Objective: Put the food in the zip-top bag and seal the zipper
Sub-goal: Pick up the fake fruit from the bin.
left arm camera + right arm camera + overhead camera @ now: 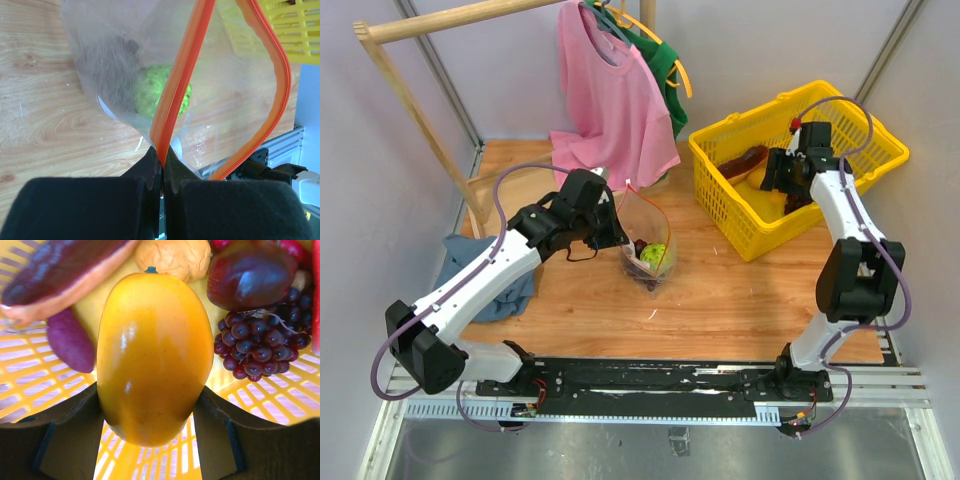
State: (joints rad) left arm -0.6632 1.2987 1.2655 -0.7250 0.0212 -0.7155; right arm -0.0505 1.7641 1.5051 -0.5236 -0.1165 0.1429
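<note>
The zip-top bag [645, 240] stands open at the centre of the overhead view on the wooden tabletop [720, 300]; through its clear side the left wrist view shows a knobbly green toy fruit [150, 92] down inside, with something darker blurred beside it. The orange zipper [180, 75] runs up the middle of that view, its other half looping away to the right, so the mouth gapes; the left gripper [161, 172] is pinched tight on the strip at bottom centre. Over at upper right sits the yellow mesh basket [720, 165], and the right gripper [788, 180] is down in it; its wrist view has both fingers pressed against the sides of an orange-yellow toy fruit [155, 360], jaws partly open around it. Dark purple grapes [260, 347] and a dark red fruit [250, 275] lie at right of that view. A pink T-shirt [610, 100] hangs top centre; a blue cloth [490, 270] lies left.
</note>
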